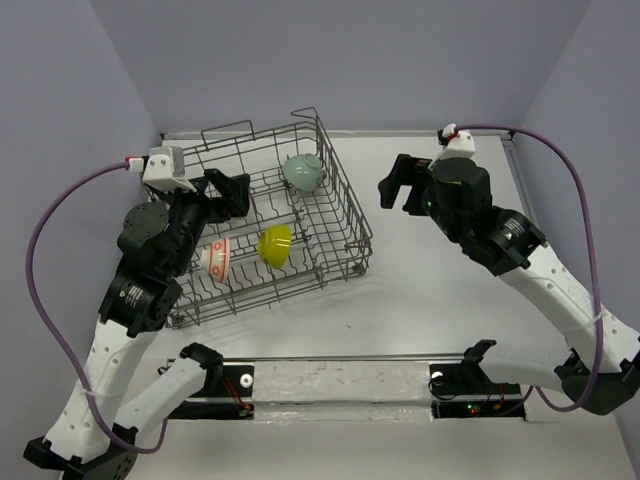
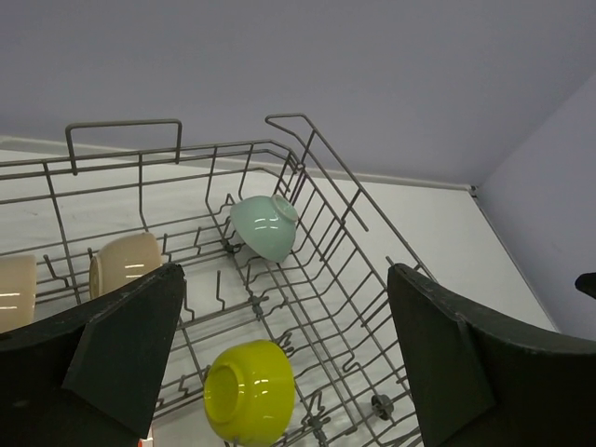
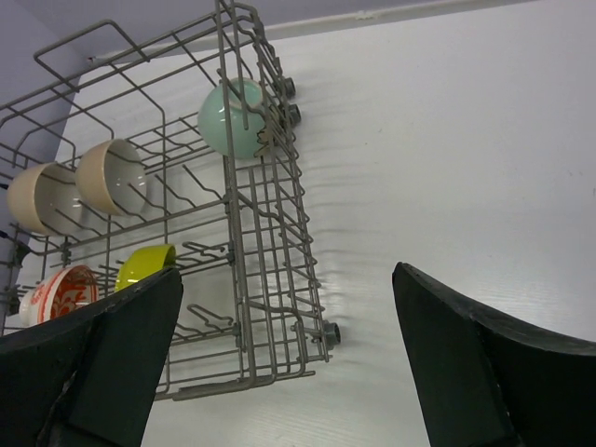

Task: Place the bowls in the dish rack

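Note:
The grey wire dish rack (image 1: 343, 196) stands on the left half of the table. In it are the pale green bowl (image 1: 302, 171) at the far right corner, the yellow-green bowl (image 1: 275, 244) and the orange-patterned bowl (image 1: 218, 257). Two cream bowls (image 2: 126, 264) (image 3: 37, 197) stand on the tines at its left, hidden by my left arm in the top view. My left gripper (image 1: 228, 190) hangs open and empty over the rack. My right gripper (image 1: 400, 185) is open and empty above the table, right of the rack.
The white table (image 1: 450, 300) runs to purple walls at the back and sides. A black rail (image 1: 350, 385) with the arm bases lines the near edge. Purple cables loop beside each arm.

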`<action>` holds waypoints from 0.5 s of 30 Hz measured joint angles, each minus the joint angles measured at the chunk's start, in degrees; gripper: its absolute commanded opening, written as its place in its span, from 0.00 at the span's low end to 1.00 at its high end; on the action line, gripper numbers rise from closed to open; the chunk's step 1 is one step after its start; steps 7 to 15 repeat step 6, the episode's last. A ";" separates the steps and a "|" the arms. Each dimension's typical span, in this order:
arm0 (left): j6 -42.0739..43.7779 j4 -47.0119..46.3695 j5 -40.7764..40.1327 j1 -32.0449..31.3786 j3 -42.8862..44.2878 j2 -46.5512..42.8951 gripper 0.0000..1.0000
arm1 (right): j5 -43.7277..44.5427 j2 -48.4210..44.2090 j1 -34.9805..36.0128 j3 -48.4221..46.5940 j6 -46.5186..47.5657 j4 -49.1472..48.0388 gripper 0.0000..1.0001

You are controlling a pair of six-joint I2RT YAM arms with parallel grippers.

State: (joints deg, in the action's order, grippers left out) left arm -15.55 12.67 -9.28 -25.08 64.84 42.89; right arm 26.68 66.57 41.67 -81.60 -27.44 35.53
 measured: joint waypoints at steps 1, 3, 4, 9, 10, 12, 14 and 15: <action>0.00 0.26 0.00 0.00 0.00 -0.09 0.99 | -0.02 -0.90 0.00 0.70 0.02 0.04 1.00; -0.04 0.66 0.00 0.00 0.02 -0.31 0.99 | -0.07 -2.21 0.00 1.88 0.02 0.07 1.00; -0.09 0.83 0.02 0.00 0.11 -0.35 0.99 | -0.11 -2.62 0.00 2.25 0.04 0.15 1.00; -0.15 1.09 0.02 0.00 0.42 -0.35 0.99 | -0.13 -3.56 0.00 3.15 0.17 0.13 1.00; -0.15 1.09 0.02 0.00 0.42 -0.35 0.99 | -0.13 -3.56 0.00 3.15 0.17 0.13 1.00; -0.15 1.09 0.02 0.00 0.42 -0.35 0.99 | -0.13 -3.56 0.00 3.15 0.17 0.13 1.00; -0.15 1.09 0.02 0.00 0.42 -0.35 0.99 | -0.13 -3.56 0.00 3.15 0.17 0.13 1.00; -0.15 1.09 0.02 0.00 0.42 -0.35 0.99 | -0.13 -3.56 0.00 3.15 0.17 0.13 1.00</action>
